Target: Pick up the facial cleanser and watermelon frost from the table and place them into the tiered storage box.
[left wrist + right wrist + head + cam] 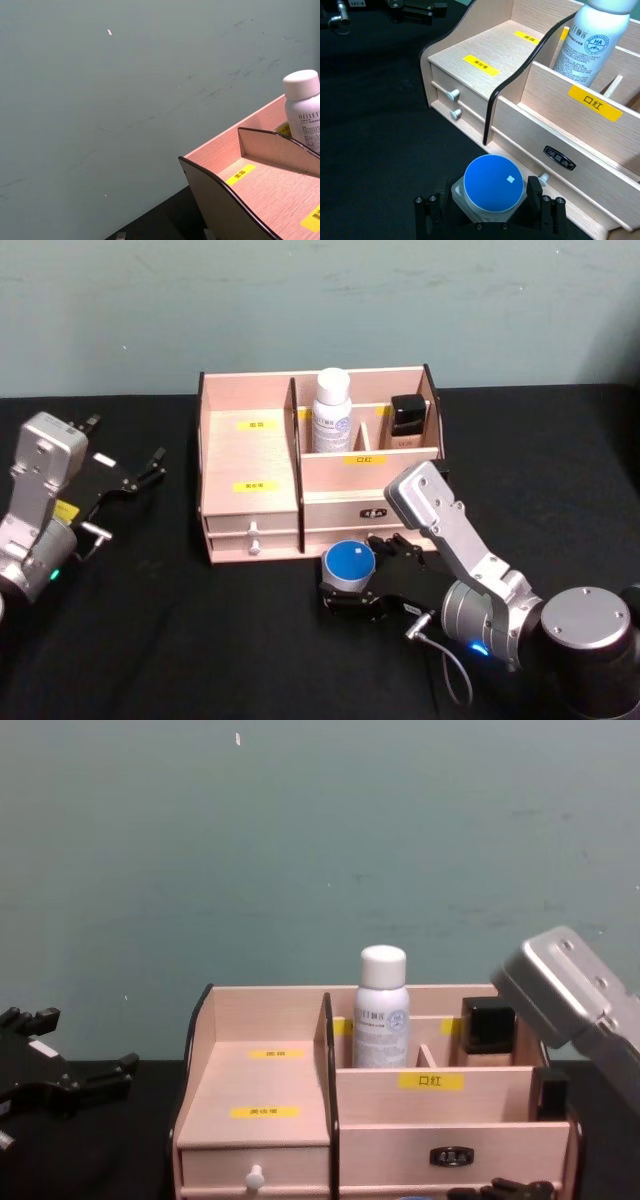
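The tiered storage box [250, 455] stands at the middle of the black table, also seen in the right wrist view [485, 55] and chest view [260, 1095]. A white bottle, seemingly the facial cleanser [332, 410], stands upright in a back compartment [592, 42] [381, 1010] [304, 107]. My right gripper [350, 585] sits just in front of the box's drawers, open around a small round jar with a blue lid, likely the watermelon frost [349, 562] [493, 182]. My left gripper [125, 495] rests open at the table's left, away from the box.
A dark bottle with a black cap [408, 420] [487, 1028] stands in the box's right back compartment. Small drawer knobs [452, 95] stick out of the front. A teal wall [320, 840] rises behind the table.
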`<state>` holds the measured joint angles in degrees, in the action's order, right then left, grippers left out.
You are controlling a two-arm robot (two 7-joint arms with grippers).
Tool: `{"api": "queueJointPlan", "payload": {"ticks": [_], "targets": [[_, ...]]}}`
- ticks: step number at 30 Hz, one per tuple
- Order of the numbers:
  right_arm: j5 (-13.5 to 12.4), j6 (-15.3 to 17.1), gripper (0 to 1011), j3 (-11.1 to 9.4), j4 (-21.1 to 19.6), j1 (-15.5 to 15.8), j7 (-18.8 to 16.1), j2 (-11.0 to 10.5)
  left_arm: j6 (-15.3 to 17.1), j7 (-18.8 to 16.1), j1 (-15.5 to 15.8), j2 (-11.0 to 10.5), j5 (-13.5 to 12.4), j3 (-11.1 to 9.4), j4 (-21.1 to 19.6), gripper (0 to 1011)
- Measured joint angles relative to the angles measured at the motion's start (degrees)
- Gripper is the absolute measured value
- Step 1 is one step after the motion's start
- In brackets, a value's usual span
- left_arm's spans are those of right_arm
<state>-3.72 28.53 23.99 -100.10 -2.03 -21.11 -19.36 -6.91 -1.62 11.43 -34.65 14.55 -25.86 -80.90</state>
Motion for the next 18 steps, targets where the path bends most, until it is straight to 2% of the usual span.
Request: {"api": "queueJointPlan", "payload": {"ticks": [18], "targets": [[0.5,-0.1,1002,0.4,0.7,-0.5,-0.2,0.5,0.0,0.0,0.0,0.0,0.0,0.0,0.0,1001]]}}
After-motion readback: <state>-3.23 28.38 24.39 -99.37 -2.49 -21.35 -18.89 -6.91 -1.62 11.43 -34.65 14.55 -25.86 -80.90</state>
